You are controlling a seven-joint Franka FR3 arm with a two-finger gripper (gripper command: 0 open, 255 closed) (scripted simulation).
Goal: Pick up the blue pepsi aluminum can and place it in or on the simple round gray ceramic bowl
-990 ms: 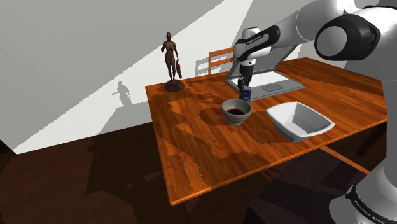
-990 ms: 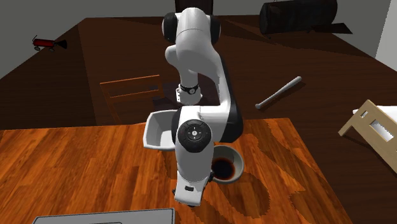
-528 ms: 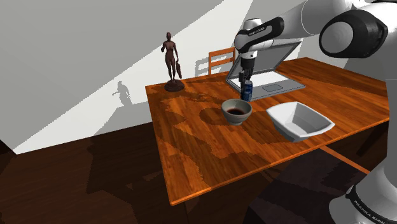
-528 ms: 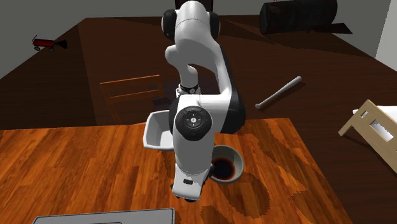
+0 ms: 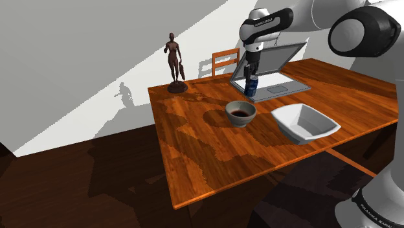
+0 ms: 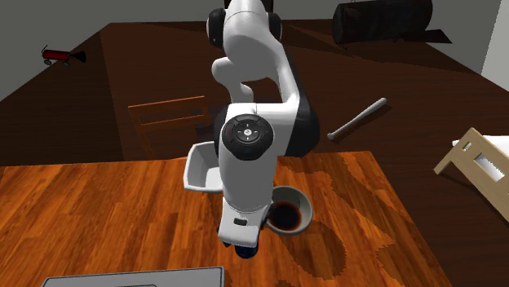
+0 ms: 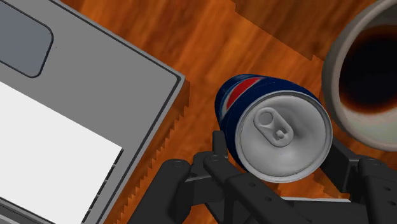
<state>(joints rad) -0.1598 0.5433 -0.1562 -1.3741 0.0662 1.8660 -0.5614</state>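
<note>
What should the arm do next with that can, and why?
Probably carry the can sideways until it hangs over the bowl. The gripper clasps the can firmly between its fingers, and the bowl stands close beside it.

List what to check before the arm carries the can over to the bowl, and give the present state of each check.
1. Grip: the gripper clasps the blue can on both sides: ok.
2. Can upright, its top facing the wrist camera: ok.
3. Grey bowl upright, opening upward: ok.
4. Table bare between can and bowl: ok.
5. Can's bottom higher than the bowl's rim: cannot tell.
6. Laptop close beside the can, not touching it: ok.
</note>
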